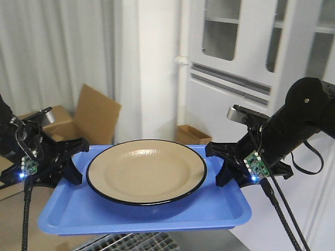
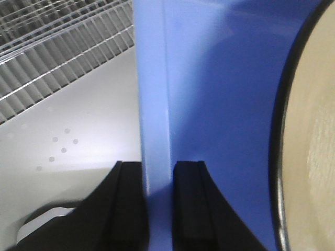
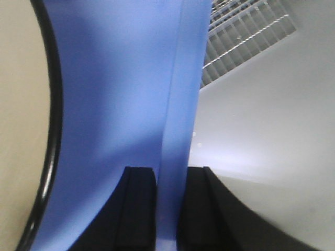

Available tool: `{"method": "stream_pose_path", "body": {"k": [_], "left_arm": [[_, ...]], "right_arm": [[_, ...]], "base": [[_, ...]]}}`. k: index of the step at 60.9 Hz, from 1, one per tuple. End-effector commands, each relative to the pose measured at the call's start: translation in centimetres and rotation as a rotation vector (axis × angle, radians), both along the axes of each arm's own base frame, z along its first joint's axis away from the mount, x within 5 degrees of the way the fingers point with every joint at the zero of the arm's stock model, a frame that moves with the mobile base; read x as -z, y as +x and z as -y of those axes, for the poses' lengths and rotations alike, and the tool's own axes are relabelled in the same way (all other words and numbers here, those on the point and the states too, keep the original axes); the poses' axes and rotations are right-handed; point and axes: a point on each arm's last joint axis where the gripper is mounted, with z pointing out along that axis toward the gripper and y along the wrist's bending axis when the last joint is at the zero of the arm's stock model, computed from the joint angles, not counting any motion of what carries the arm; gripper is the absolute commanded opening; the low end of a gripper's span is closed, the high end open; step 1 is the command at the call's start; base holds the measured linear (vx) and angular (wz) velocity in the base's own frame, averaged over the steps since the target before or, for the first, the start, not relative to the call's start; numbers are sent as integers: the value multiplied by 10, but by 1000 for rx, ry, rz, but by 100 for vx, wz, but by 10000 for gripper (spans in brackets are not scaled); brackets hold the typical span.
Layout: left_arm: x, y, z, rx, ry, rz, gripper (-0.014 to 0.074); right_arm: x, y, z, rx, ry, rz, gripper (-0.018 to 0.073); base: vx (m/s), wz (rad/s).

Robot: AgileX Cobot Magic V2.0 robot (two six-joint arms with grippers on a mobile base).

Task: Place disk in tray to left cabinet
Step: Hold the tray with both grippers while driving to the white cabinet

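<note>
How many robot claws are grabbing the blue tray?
2. The left gripper pinches the left rim of the tray, and the right gripper pinches its right rim. No other claw shows.

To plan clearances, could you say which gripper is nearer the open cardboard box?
Left. The left gripper clamps the tray rim just in front of the cardboard box; the right gripper clamps the opposite rim, across the disk.

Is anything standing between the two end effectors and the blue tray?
Nothing visible. The left end effector and the right end effector each clamp the tray by its rim; the disk lies apart from both.
</note>
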Motion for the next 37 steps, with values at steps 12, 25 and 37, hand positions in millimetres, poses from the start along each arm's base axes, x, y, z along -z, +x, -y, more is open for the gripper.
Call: {"method": "stream_pose_path", "body": {"k": [12, 25, 37], "left_arm": [[-43, -17, 25, 23, -232, 89, 0], [-43, -17, 25, 23, -232, 89, 0], [-43, -17, 25, 23, -232, 89, 0]], "right_arm": [[-44, -14, -22, -22, 225, 113, -6], [-44, -14, -22, -22, 225, 113, -6], [-44, -14, -22, -22, 225, 113, -6]], "base": [[6, -43], [4, -38], [3, -31]]}}
